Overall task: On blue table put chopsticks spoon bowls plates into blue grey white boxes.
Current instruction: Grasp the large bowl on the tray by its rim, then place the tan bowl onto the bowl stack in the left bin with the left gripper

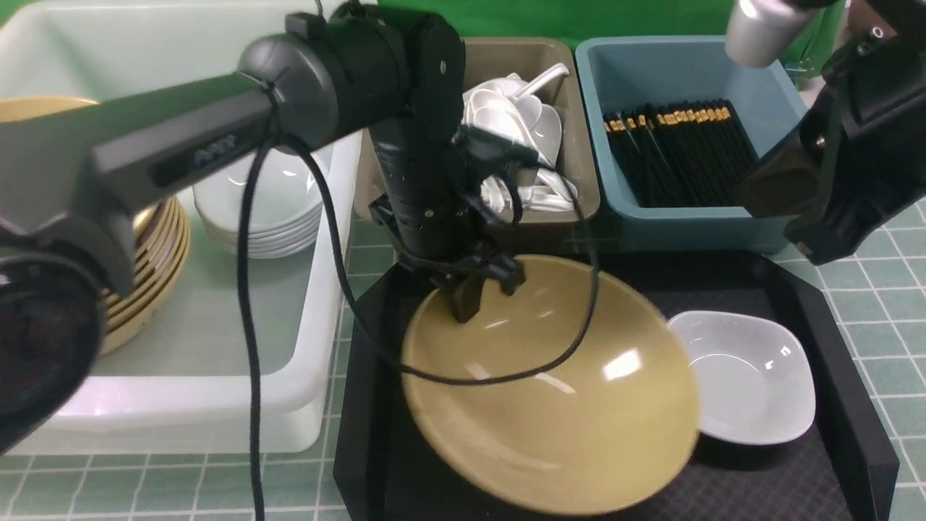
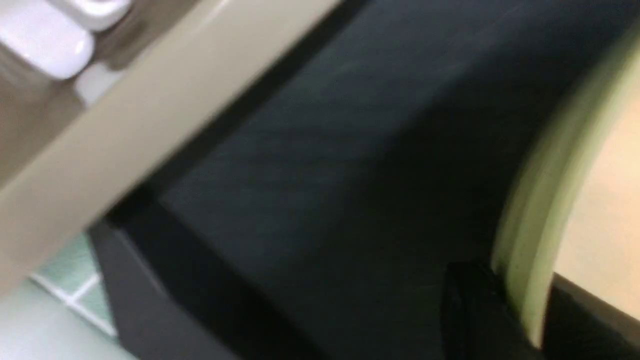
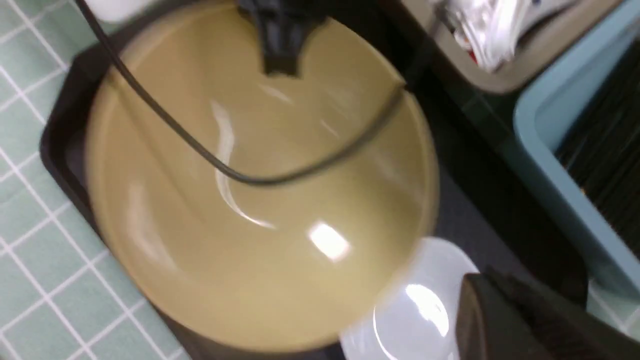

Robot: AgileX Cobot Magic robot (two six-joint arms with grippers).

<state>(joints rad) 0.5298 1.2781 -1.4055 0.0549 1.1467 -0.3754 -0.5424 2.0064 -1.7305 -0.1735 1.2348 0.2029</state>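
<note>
Since tan bowl [image 1: 564,391] belongs in white box [image 1: 181,405], where matching bowl stack [image 1: 152,275] sits, my left hand [image 1: 470,289] clamps its far rim, bowl tilted above black tray [image 1: 832,304]. My right hand [image 1: 788,195]: grip unreadable.

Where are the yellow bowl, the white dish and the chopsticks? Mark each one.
yellow bowl [image 1: 564,427], front view, on its inner wall.
white dish [image 1: 745,376], front view, on its hollow middle.
chopsticks [image 1: 680,155], front view, on the middle of the bundle.
</note>
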